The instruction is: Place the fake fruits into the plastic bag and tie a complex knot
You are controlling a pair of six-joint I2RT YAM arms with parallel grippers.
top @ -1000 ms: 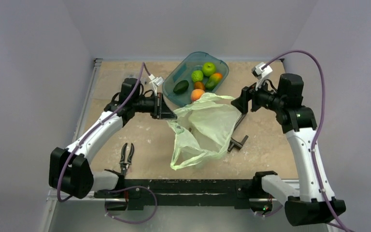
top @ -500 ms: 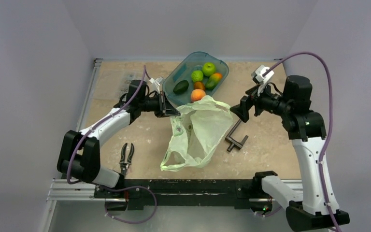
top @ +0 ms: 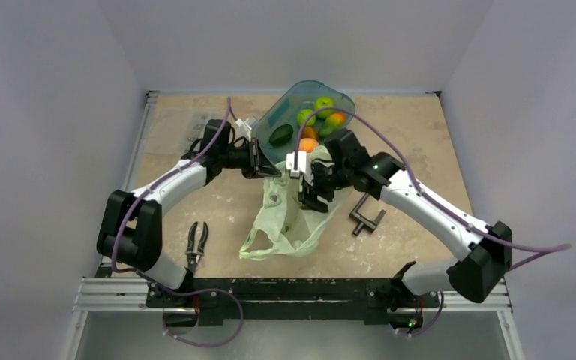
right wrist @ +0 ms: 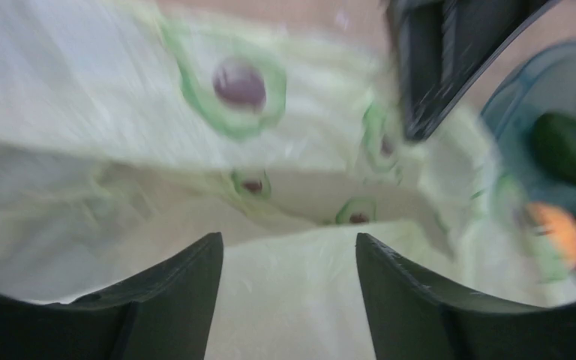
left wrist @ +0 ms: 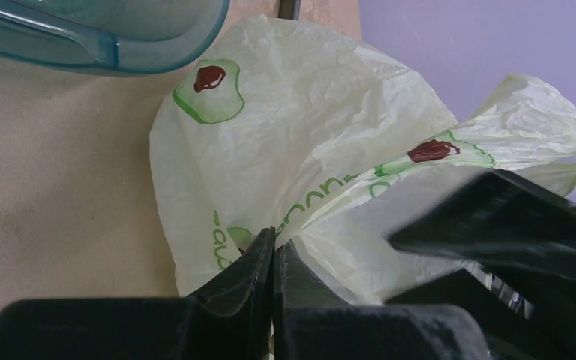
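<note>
- Pinching the plastic bag with my left gripper: fingers pressed together on a fold of its edge, bottom centre of the left wrist view.
- Top view: this grip sits at the bag's upper left corner, just beside the teal tub.
- My right gripper has its fingers apart. Pale green film fills the gap and most of the view beyond. The view is blurred, so I cannot tell whether a finger touches the film.
- Top view: right gripper over the bag's upper part, centre frame. The rest of the bag drapes toward lower centre on the table.
- Fake fruits all in the tub, upper centre: green apple, lime, avocado, mango, peach. Peach lies nearest the bag.
- Pliers lower left, clamp just right of the bag.
</note>
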